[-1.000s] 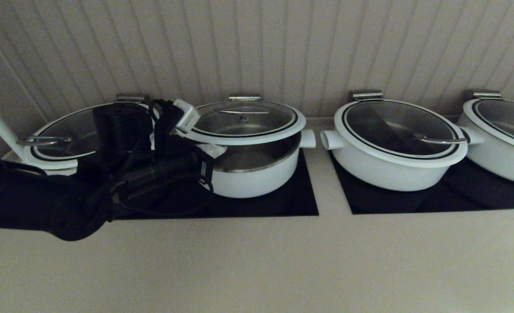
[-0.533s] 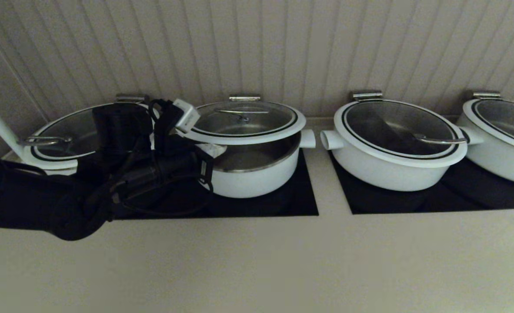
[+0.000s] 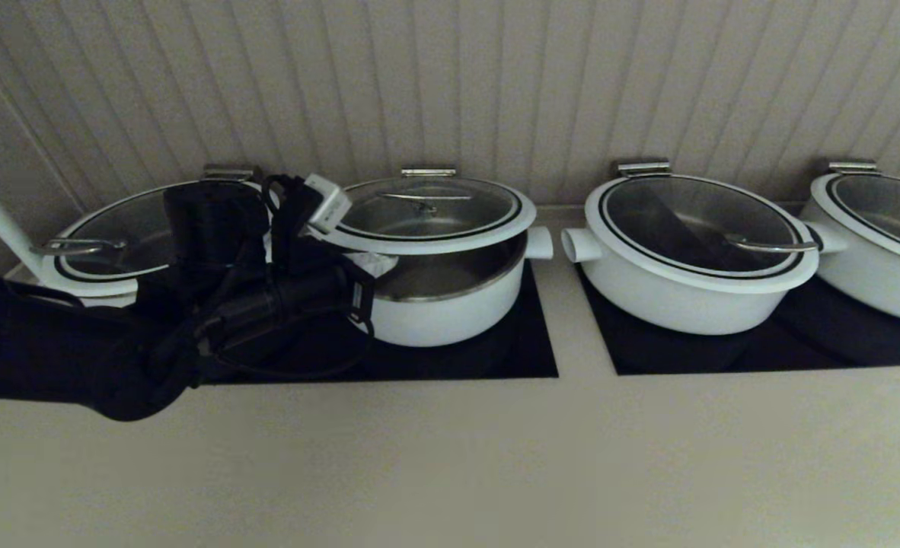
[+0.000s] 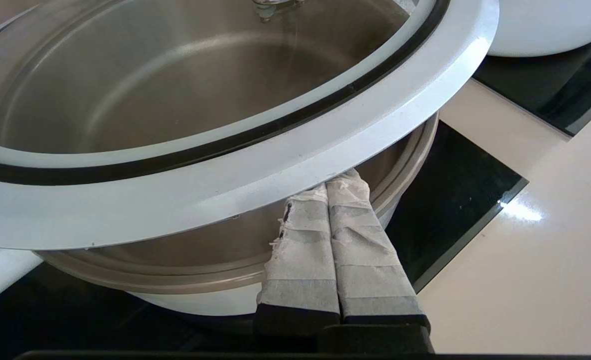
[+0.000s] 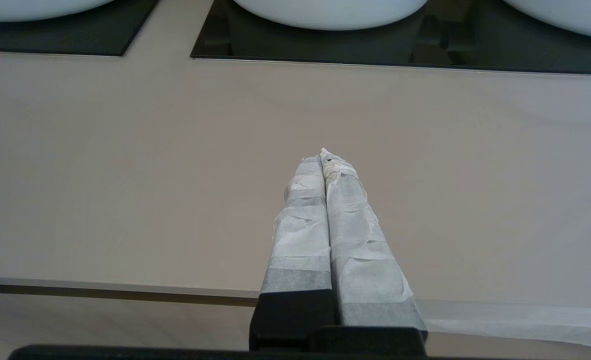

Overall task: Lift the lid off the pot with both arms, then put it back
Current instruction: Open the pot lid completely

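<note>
Item: the lid point(image 3: 429, 209), round glass with a broad white rim, a thin black ring and a steel bar handle, raised at its near-left edge and tilted above the pot point(image 3: 446, 301), with a gap showing the pot's steel inside. The pot, white with a stub handle point(image 3: 539, 242) on its right side, stands on a black panel point(image 3: 526, 350) set into the beige desk point(image 3: 450, 457), second from the left in a row of four. Left end effector point(image 4: 325, 187): fingers wrapped in white tape, pressed together with nothing between them, tips tucked under the lid's white rim point(image 4: 285, 165) and touching its underside, just over the pot's steel lip. The left arm point(image 3: 191, 320), black with loose cables and a small white box point(image 3: 327, 202), reaches in from the left across the front of the leftmost pot point(image 3: 92, 259). Right end effector point(image 5: 324, 159): taped fingers closed on nothing, hanging over bare desk well short of the black panels; not seen in the head view. Two wider white pots with lids on, one point(image 3: 694, 259) to the right of the task pot and one point(image 3: 884, 236) at the far right edge, stand on a second black panel point(image 3: 800, 342). Ribbed pale wall point(image 3: 450, 84) behind the row.
</note>
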You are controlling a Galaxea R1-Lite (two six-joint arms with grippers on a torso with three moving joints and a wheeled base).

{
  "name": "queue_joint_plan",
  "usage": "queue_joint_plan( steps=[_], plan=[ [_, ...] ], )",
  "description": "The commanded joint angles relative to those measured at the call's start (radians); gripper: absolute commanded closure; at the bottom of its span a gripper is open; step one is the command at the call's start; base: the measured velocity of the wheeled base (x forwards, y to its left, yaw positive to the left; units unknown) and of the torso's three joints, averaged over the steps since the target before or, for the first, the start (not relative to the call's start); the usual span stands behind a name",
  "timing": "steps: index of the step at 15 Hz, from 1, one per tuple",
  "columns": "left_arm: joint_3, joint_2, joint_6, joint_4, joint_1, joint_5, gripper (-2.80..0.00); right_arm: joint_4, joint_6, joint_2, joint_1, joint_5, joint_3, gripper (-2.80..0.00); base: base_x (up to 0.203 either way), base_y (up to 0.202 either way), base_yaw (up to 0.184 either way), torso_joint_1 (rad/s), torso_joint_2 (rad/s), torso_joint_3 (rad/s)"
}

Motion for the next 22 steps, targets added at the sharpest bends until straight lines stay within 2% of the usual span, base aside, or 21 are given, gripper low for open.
queue_joint_plan(
  steps=[1,10,14,22],
  plan=[
    [0.000,0.004,0.001,-0.004,0.000,-0.001,0.00,0.000,0.000,0.003,0.000,0.000,0.001,0.00,0.000,0.000,0.000,0.000,0.00,0.000],
    [-0.015,0.001,0.000,-0.004,0.001,0.000,0.00,-0.035,0.000,0.003,0.000,-0.001,0.012,0.00,0.000,0.000,0.000,0.000,0.00,0.000],
    [-0.023,-0.005,0.001,-0.006,0.001,0.032,0.00,-0.044,0.000,0.003,0.000,-0.001,0.015,0.00,0.000,0.000,0.000,0.000,0.00,0.000],
    [-0.041,-0.048,0.007,-0.009,0.002,0.035,0.00,-0.046,0.000,0.003,0.000,-0.001,0.015,0.00,0.000,0.000,0.000,0.000,0.00,0.000]
  ],
)
